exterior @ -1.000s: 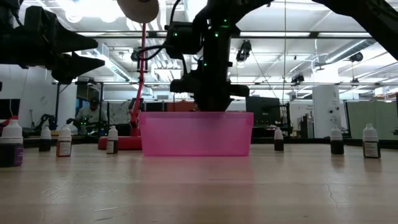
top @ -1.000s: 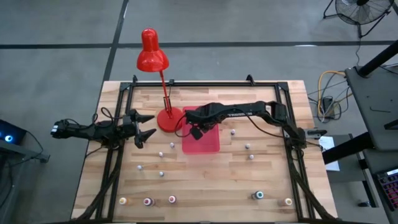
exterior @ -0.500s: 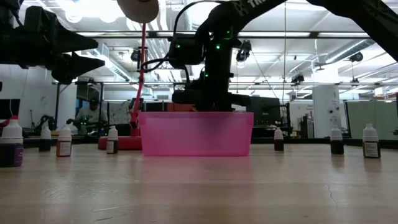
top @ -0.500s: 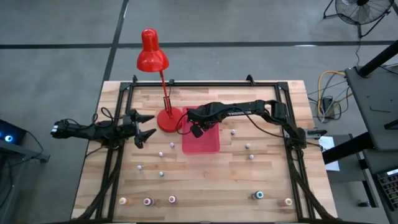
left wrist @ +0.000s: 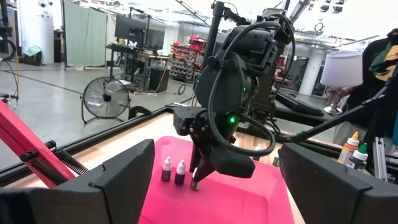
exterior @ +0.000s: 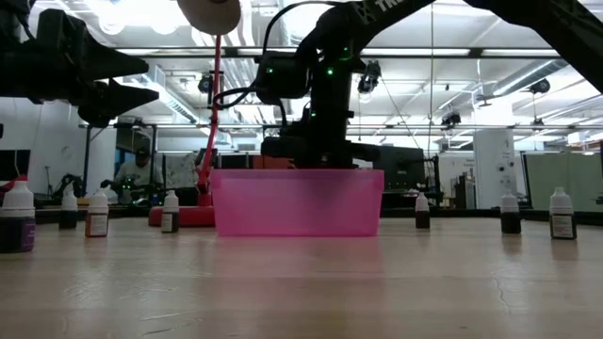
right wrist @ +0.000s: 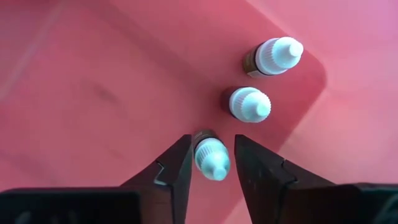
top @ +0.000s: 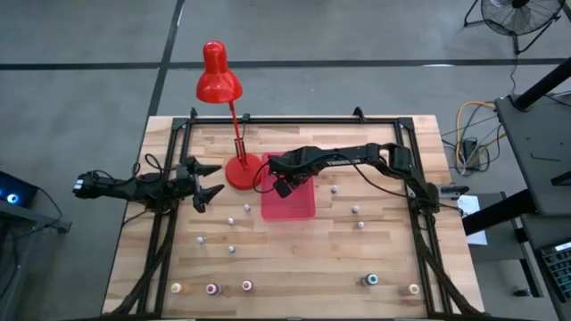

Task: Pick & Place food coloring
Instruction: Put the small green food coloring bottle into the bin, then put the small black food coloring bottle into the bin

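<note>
high: my right gripper (top: pixel 282 187) over the pink tray (top: pixel 299 207); left gripper (top: pixel 211 181) waits spread, empty | left wrist: bottle (left wrist: pixel 195 183) touching tray floor | right wrist: fingers (right wrist: pixel 177 165) narrowly bracket its cap beside two placed bottles (right wrist: pixel 249 103); I'd release gently, lift straight.

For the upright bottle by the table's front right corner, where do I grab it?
Grip the front-right bottle around its body below the orange-yellow cap, coming straight down from above. It stands upright and apart from its neighbour, so fingers should fit on both sides.
</note>
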